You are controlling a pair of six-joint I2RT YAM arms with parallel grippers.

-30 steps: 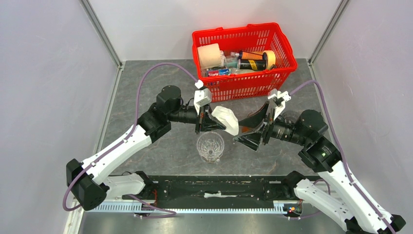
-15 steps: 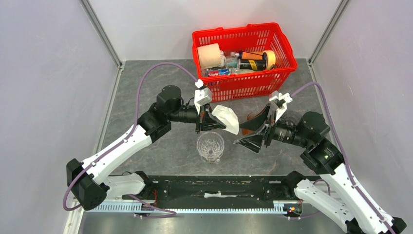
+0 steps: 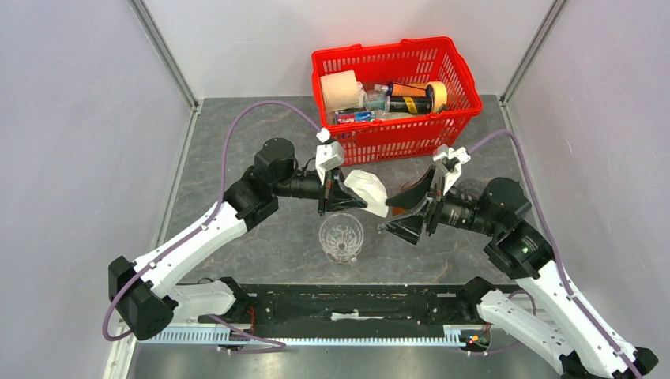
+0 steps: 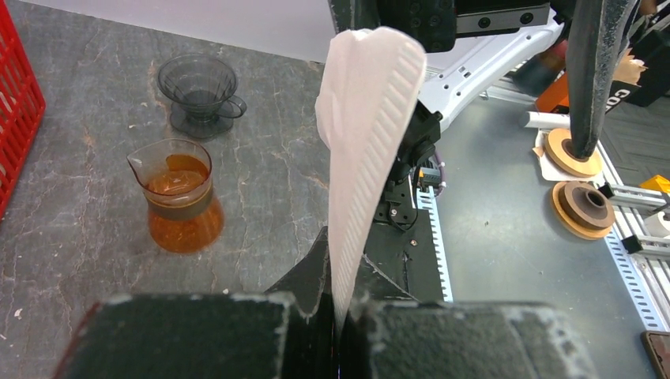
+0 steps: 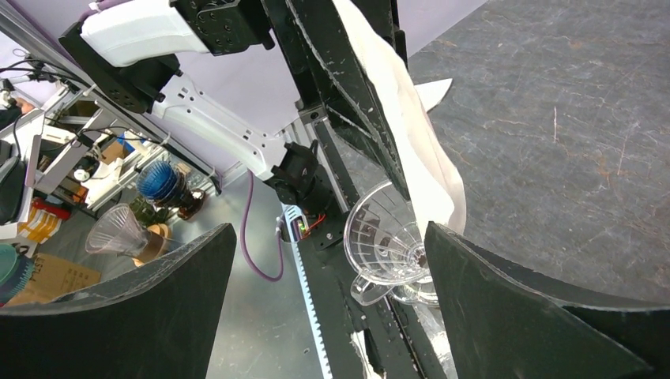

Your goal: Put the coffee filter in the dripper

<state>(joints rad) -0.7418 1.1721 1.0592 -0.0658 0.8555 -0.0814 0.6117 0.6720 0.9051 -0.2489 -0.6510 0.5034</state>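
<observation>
Clearly not finished yet: holding the coffee filter (image 3: 366,192) up in the air, pinched at its edge in the tightly closed left claw (image 3: 344,196), above and just beside the dripper (image 3: 341,235). Leaving the dripper empty on the counter (image 3: 237,158), near the front edge (nothing inside the glass cone). Keeping the right claw (image 3: 411,209) spread wide close to the filter, gripping nothing. Remaining to do: lowering the filter into the cone and letting go. Against a second ago, changing almost nothing; only shifting the right claw slightly away and back.
</observation>
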